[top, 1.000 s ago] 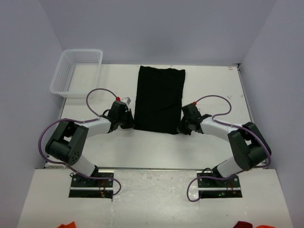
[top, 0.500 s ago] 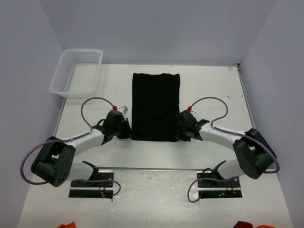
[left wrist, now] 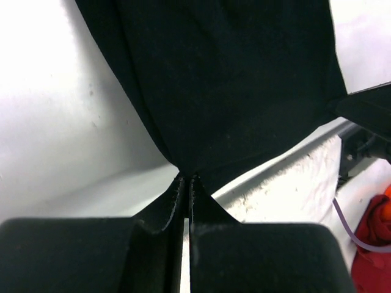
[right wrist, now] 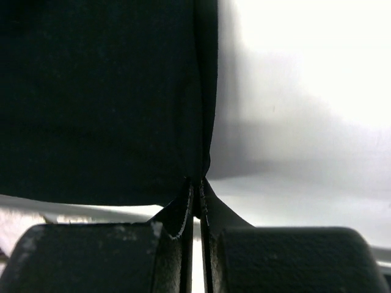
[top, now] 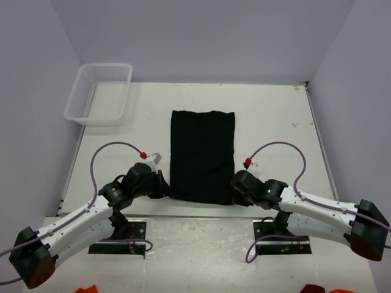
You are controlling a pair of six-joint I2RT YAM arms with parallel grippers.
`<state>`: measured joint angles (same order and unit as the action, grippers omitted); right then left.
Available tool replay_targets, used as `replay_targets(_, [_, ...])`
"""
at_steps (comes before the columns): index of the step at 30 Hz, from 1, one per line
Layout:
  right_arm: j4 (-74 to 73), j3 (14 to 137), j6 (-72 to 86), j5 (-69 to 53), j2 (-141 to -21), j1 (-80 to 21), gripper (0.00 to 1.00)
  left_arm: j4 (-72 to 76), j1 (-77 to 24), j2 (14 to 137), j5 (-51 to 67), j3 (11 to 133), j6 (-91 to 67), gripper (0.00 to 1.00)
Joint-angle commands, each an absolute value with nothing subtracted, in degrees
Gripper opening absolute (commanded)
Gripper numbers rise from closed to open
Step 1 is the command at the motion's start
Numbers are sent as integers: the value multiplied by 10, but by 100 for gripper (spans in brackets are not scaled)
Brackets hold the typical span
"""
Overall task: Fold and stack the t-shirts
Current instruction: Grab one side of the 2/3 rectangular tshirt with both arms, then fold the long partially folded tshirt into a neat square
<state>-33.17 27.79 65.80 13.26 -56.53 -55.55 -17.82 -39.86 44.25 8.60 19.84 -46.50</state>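
Note:
One black t-shirt [top: 202,155] lies as a long folded rectangle down the middle of the white table [top: 275,122]. Its near edge stops just short of the table's front edge. My left gripper [top: 164,190] is shut on the shirt's near left corner, and the cloth [left wrist: 226,85] fans out from between the closed fingertips [left wrist: 187,179]. My right gripper [top: 236,194] is shut on the near right corner; the shirt [right wrist: 104,91] hangs from its tips [right wrist: 197,180]. Both arms are folded back, elbows out to the sides.
A white mesh basket [top: 99,93] stands at the far left corner of the table. The two arm bases [top: 119,237] sit on the front ledge. Red cloth [left wrist: 376,223] shows beyond the front edge in the left wrist view.
Both grippers have pulled the shirt's near corners toward the front edge, sliding the whole shirt nearer. The arms have drawn back, elbows moving outward.

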Motion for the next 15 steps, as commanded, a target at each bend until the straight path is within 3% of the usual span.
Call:
replay_targets(1, [-416, 263, 722, 186, -529, -598, 0, -257, -420, 393, 48, 197, -501, 0])
replay_targets(8, [-484, 292, 797, 224, -519, -704, 0, -308, -425, 327, 46, 206, -513, 0])
replay_targets(15, [-562, 367, 825, 280, -549, -742, 0, -346, -426, 291, 35, 243, -512, 0])
